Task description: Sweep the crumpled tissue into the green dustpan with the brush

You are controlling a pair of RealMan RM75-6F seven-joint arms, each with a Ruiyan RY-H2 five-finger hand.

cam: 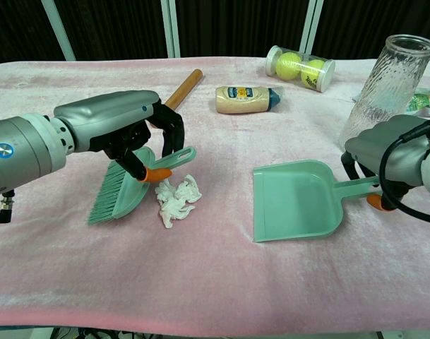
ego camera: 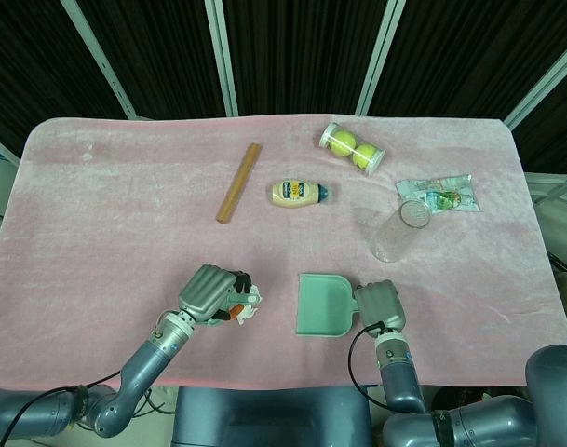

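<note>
The pink tablecloth (cam: 73, 282) covers the table. The green dustpan (cam: 296, 201) lies flat on it, mouth toward the left hand; the right hand (cam: 391, 159) grips its handle. The left hand (cam: 126, 131) holds the green brush (cam: 123, 191) by the handle, bristles on the cloth. The crumpled tissue (cam: 176, 200) lies just beside the brush, between brush and dustpan, apart from the pan.

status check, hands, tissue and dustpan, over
Left hand grips green brush. Right hand holds green plastic dustpan handle. Crumpled white tissue beside brush handle, pan mouth facing it. Path between clear.
</note>
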